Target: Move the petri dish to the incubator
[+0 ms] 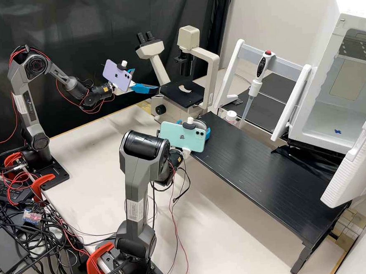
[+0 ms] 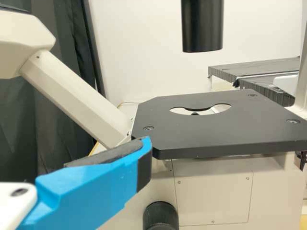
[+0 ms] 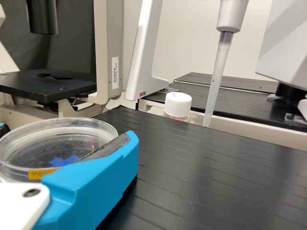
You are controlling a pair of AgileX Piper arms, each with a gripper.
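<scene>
L arm, upper L of high view, reaches in w/ gripper (image 1: 145,79) by the microscope (image 1: 192,93); fingers spread wide, nothing btwn them. L wrist view: one blue finger (image 2: 91,184) near the microscope's blk stage (image 2: 216,132), w/ its cutout.

R arm, lower ctr of high view, has gripper (image 1: 194,127) mid-frame, closed in on the petri dish (image 3: 53,143), so opening = abt dish width. R wrist view: clear rnd dish btwn blue fingers, dark pad (image 3: 105,146) at its rim; blue patch seen thru dish, yellow label (image 3: 41,173) on its side. Dish is at L end of blk slatted platform (image 1: 263,169); can't tell if it touches platform.

Incubator (image 1: 314,122) at R edge of high view, door (image 1: 360,163) open, blue cross (image 1: 337,131) on its floor. Dish well apart from it, not in.

Also: white pipette stand (image 1: 230,70) upper R of ctr, w/ pipette (image 1: 256,85) hanging tip down; white-capped bottle (image 1: 231,116) just beside platform. Purple phone (image 1: 117,76) on L arm, mint phone (image 1: 183,137) on R arm. Blk cables (image 1: 45,244) piled lower L, red clamps nearby.
</scene>
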